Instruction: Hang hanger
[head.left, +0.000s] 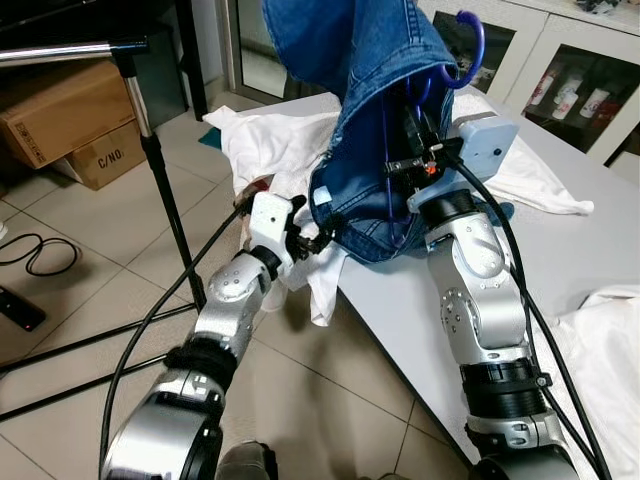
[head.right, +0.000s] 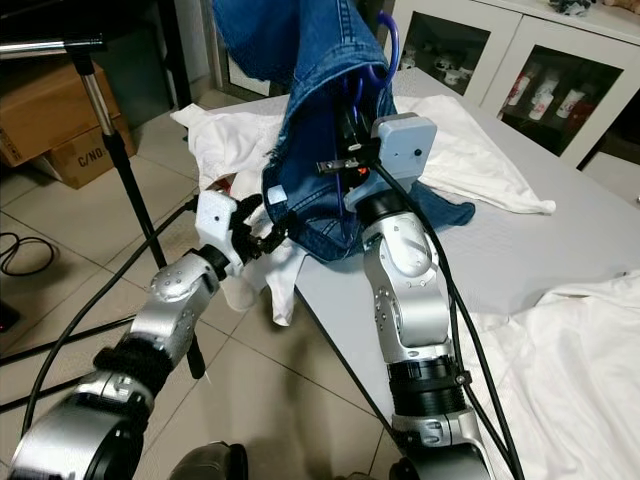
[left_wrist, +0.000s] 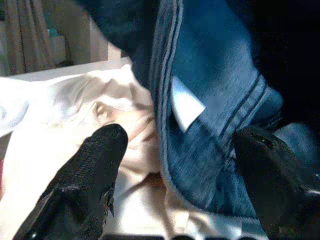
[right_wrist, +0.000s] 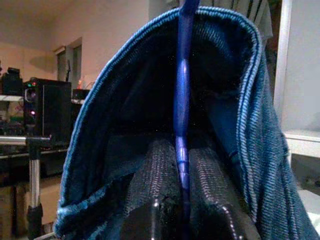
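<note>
Right gripper (right_wrist: 182, 200): clamped on blue hanger (right_wrist: 182, 100) under denim garment (head.left: 380, 120).
Left gripper (left_wrist: 180, 165): open beside hem.
My move: I hold nearly still.

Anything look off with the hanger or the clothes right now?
Yes. The blue denim garment is draped over the right hand, which is clamped on the blue plastic hanger, hiding most of the hanger. A crumpled white cloth hangs off the white table's edge beside the open left hand.

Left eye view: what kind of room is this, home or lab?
Probably a lab room set up for laundry handling. White garments lie heaped on a white table, glass-door cabinets hold bottles behind it, and cardboard boxes sit on the tiled floor beside a metal clothes rail.
</note>
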